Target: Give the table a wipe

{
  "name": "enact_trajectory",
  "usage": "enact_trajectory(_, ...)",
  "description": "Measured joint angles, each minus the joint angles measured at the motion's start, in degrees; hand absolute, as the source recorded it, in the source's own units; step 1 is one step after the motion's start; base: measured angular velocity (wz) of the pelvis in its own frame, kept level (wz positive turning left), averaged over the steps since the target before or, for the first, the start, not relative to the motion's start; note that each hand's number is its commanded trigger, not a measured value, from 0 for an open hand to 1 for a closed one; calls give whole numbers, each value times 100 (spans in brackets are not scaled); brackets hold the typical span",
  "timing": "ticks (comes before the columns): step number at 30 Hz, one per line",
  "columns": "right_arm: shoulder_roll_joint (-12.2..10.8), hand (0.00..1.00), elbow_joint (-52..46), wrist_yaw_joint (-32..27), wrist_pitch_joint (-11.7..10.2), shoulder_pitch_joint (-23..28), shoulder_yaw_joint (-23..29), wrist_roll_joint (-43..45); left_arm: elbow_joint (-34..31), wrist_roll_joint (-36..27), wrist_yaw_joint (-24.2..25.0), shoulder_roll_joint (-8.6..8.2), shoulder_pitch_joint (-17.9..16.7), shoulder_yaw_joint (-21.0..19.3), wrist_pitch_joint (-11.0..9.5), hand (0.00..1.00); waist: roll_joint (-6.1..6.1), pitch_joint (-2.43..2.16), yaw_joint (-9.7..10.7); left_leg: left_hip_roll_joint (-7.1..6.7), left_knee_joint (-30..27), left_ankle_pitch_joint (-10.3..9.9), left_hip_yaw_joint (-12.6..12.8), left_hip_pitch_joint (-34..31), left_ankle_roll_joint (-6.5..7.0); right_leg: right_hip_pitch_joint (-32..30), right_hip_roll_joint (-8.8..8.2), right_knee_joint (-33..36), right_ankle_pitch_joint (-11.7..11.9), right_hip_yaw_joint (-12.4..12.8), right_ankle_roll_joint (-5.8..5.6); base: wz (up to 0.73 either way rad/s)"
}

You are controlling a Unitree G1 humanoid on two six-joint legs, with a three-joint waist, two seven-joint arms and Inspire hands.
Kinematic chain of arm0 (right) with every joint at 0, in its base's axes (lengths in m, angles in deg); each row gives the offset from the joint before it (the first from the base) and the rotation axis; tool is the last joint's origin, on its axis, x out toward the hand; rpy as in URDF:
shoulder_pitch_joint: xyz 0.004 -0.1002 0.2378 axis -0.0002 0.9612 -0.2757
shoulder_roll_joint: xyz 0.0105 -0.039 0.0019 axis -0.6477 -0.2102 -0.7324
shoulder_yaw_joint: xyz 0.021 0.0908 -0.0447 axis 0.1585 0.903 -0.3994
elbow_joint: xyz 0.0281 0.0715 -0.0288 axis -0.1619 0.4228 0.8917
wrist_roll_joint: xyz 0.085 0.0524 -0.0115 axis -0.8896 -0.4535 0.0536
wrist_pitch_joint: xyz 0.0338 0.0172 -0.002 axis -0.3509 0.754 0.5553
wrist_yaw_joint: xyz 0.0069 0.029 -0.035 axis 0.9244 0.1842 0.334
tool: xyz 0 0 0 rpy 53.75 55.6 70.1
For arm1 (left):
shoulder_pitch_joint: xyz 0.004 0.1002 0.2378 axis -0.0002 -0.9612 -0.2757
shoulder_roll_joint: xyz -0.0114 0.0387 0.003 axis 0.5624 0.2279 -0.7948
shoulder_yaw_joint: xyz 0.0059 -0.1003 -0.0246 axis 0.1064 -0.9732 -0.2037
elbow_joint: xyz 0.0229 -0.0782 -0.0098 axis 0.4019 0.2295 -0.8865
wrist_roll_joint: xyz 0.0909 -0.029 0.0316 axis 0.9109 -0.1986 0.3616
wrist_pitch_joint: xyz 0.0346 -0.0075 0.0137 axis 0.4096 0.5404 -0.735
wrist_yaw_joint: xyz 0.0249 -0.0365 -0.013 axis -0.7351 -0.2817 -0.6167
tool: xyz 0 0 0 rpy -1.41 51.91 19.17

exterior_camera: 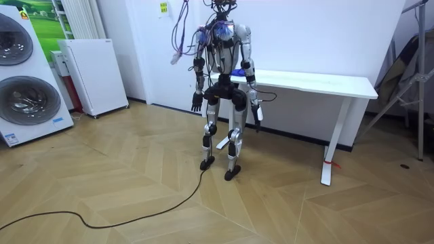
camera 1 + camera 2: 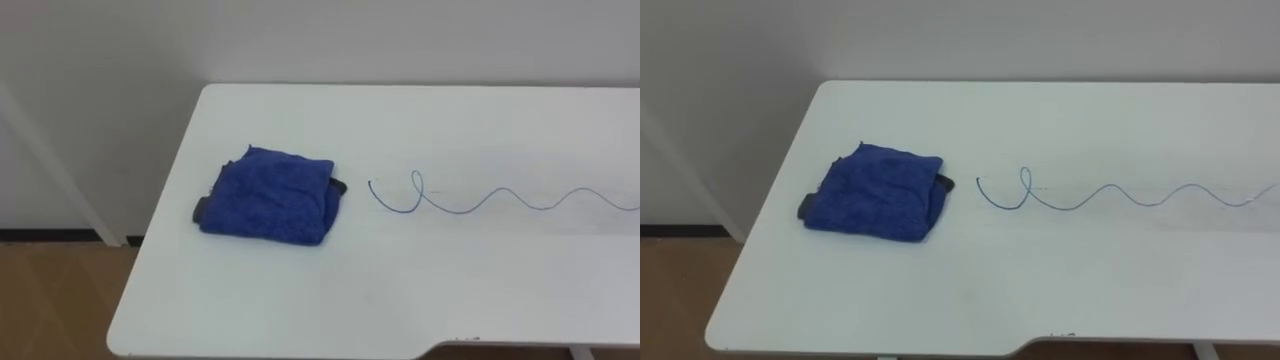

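While its left hand [image 1: 196,103] and right hand [image 1: 258,114] hang at its sides, too distant to tell whether spread or curled, the robot faces the white table [image 2: 300,310]. A folded blue cloth [image 2: 268,197] lies near the table's left end, apparently staged beside the blue scribble [image 2: 480,200] it is meant to wipe.

We see a deep blue cloth [image 2: 268,198] at centre left on a plain white table [image 2: 300,300], a thin blue wavy line [image 2: 500,198] at right, and a brown herringbone floor [image 1: 135,176].
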State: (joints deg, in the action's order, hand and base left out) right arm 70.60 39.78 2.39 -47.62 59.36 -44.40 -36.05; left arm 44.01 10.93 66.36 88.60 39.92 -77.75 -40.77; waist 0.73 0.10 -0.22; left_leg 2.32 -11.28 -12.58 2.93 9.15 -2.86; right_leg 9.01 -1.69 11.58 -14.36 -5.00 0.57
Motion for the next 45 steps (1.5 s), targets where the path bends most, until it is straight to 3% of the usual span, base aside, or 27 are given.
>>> enact_trajectory(3, 23, 0, 104, -252, -7, 96, 619, -1016, -63, 13, -9, -5, -17, -350, -1, 0, -2, 1, 66, -1, 5, 0, -10, 8, 0, 20, 4, -10, 0, 8, 0, 0)
enact_trajectory(7, 94, 0, 85, -649, -67, 257, 1755, -3022, -384, -5, -76, 2, -309, -782, -8, 0, 25, 11, 403, -1, 60, 0, 0, 101, 0, 91, 4, -13, -4, -11, -6, 0)
enact_trajectory(11, 240, 0, 83, -1012, -137, 337, 2991, -5047, -389, 8, -84, 31, -304, -1191, -51, 0, 79, 11, 642, -5, 37, 0, 22, 97, 0, 79, 0, -1, -9, 27, -14, -2)
enact_trajectory(14, 328, 0, -52, -1414, -315, 237, 3616, -5793, -418, 6, -240, 79, -317, -1290, -134, 0, 136, 12, 785, -3, -7, 0, 52, 5, 0, -35, 2, 48, -16, 56, -18, -3)
enact_trajectory(17, 489, 0, -196, -1850, -462, 77, 3944, -6255, -441, 2, -330, 88, -282, -1442, -218, 0, 195, 3, 777, -3, -10, 0, 125, -13, 0, -129, 12, 119, -21, 173, -27, -15)
enact_trajectory(20, 525, 0, -612, -2288, -723, -57, 4162, -6286, -440, -2, -408, 115, -272, -1521, -305, 0, 252, 5, 778, -1, -6, 0, 171, -82, 1, -206, 14, 106, 0, 191, -44, -4)
enact_trajectory(24, 613, 0, -993, -2853, -897, -328, 4430, -6228, -411, -2, -435, 171, -275, -1516, -399, 0, 299, 7, 760, -4, -3, -2, 182, -101, 3, -225, 13, 97, 9, 195, -46, 0)
enact_trajectory(27, 645, 0, -1607, -3238, -977, -473, 4429, -5579, -493, 83, -417, 182, -278, -1497, -442, 0, 300, -1, 748, -3, -7, -2, 185, -201, 4, -317, 14, 111, 15, 176, -38, 2)
enact_trajectory(29, 784, 0, -2012, -3544, -1017, -613, 4324, -4648, -574, 118, -412, 203, -272, -1495, -461, 0, 277, 3, 627, -3, 0, -1, 195, -241, 4, -357, 15, 139, 32, 182, -35, -2)
enact_trajectory(33, 975, 0, -2813, -3836, -1023, -782, 3783, -3079, -583, 127, -401, 271, -245, -1443, -472, 0, 286, 14, 553, -2, 52, -1, 186, -246, 5, -384, 18, 145, 35, 179, -34, 0)
enact_trajectory(35, 986, 0, -3580, -4035, -1014, -795, 3470, -2055, -586, 125, -400, 328, -270, -1345, -471, 0, 313, 32, 411, -2, 53, -1, 177, -252, 5, -412, 18, 185, 36, 187, -34, -5)
enact_trajectory(39, 993, 0, -4654, -4152, -1008, -803, 2844, -530, -651, 144, -337, 365, -238, -1199, -460, 0, 375, 76, 203, -2, 52, -1, 161, -284, 5, -420, 13, 196, 36, 133, -35, 2)
enact_trajectory(45, 1001, 0, -5992, -4029, -1026, -1072, 2117, 1206, -710, 243, -231, 402, -276, -969, -449, 0, 393, 59, -46, -1, 29, -1, 94, -337, 6, -405, -2, 166, 37, -44, -35, 14)
